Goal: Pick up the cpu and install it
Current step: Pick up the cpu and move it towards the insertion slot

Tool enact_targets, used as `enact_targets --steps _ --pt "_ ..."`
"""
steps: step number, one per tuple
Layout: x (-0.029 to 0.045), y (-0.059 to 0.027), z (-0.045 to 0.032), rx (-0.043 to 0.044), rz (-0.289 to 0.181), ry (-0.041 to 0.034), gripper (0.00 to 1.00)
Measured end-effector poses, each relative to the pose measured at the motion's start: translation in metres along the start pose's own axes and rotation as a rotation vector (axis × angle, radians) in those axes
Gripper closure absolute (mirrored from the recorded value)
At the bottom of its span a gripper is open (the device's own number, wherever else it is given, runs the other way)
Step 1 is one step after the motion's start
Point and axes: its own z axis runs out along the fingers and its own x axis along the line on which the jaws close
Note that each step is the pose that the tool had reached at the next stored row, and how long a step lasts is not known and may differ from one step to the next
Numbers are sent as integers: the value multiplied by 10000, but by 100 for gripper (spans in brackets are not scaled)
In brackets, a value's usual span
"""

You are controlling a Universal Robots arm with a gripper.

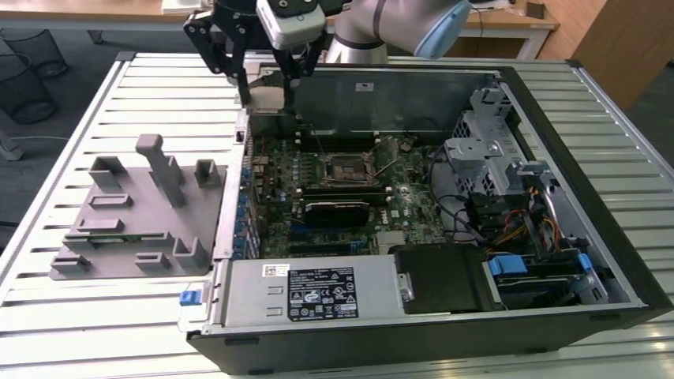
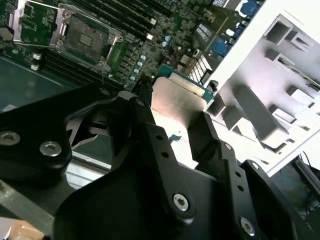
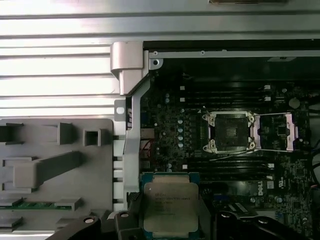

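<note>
Cpu (image 3: 170, 205) in raised pincer (image 2: 172, 112)

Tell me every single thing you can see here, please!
table: one, white, slatted, under everything.
case: one, black, open, on the table.
motherboard: one, green, inside the case.
socket: one, black, metal-rimmed, open, on the motherboard.
cpu: one, silver-grey, held over the case.
tray: one, grey, at the exterior view's left of the case.
memory stick: one, green-edged, in the tray.
arm: one, grey, above the case.
gripper: one, black, shut on the cpu.
</note>
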Motion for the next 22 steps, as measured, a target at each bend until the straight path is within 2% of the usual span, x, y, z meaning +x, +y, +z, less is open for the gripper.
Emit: enact_targets --steps 4,9,22 --pt "-60 14 2 0 1 0 47" --pt "-174 27 3 1 0 1 47" --pt "-417 51 3 1 1 0 47"
